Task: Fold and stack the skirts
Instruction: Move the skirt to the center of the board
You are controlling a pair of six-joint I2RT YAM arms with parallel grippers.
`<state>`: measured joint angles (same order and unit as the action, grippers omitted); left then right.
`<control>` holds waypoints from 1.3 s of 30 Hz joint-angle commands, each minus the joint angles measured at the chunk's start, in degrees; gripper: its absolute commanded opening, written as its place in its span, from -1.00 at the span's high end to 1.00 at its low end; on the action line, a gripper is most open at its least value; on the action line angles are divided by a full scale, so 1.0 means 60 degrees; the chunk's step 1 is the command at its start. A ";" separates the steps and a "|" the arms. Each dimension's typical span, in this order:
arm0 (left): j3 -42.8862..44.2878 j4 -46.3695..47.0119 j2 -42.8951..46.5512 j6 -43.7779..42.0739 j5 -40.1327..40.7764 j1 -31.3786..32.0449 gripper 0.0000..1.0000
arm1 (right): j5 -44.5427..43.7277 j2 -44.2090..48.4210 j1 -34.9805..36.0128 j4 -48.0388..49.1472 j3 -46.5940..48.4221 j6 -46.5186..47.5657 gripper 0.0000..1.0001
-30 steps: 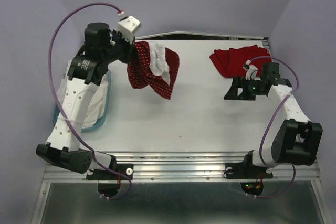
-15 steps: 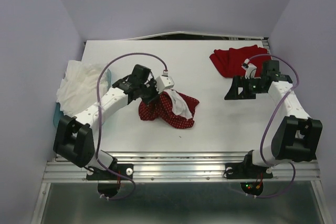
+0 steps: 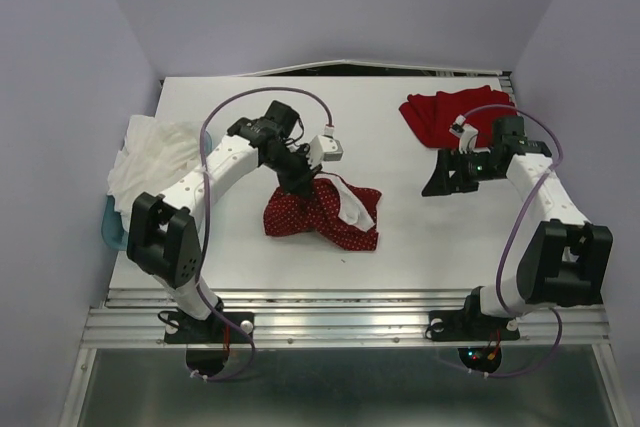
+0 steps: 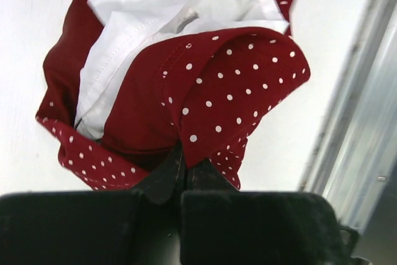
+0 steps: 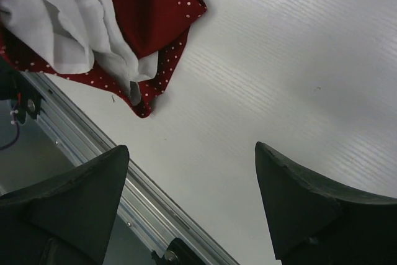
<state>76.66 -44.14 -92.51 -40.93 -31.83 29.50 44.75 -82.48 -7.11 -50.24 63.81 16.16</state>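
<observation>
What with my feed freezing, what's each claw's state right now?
Left claw: shut on the polka-dot skirt.
Right claw: open, holding nothing.

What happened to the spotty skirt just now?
The left gripper swung the spotty skirt from high over the far left of the table down to its middle, where it now lies bunched, still pinched. The red skirt and the open right gripper hardly moved.

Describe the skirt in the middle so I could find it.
Start at the white table and look to its middle, where the left hand pinches cloth. That crumpled skirt is dark red with tiny white dots and white lining, unlike the plain red skirt at the far right.
</observation>
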 commanded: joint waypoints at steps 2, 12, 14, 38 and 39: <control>0.2265 -0.3366 -0.0138 -0.0110 -0.3556 0.0035 1.00 | 0.0290 -0.0243 0.0029 -0.0460 0.0761 0.0470 -0.74; 0.1566 -0.0476 -0.1163 0.4480 -0.5696 -0.0431 1.00 | 0.0071 -0.0726 0.0029 -0.0870 0.1405 0.0850 -0.72; 0.1462 0.0365 -0.1426 0.5367 -0.5651 -0.0812 1.00 | 0.0114 -0.0755 0.0029 -0.1162 0.1464 0.1158 -0.69; 0.3982 -0.0805 -0.2853 0.2016 -0.2432 -0.4066 -0.48 | -0.1951 -0.0535 0.4071 0.1546 0.0775 0.0837 -0.65; 0.3691 -0.0135 -0.2413 0.2249 -0.2037 -0.4066 -0.67 | -0.1951 -0.0826 0.4187 0.1619 0.0877 0.0793 -0.65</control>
<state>100.14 -51.44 -123.24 -26.57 -52.86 5.82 35.77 -84.73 16.67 -48.21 67.64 22.76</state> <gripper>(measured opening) 0.735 0.825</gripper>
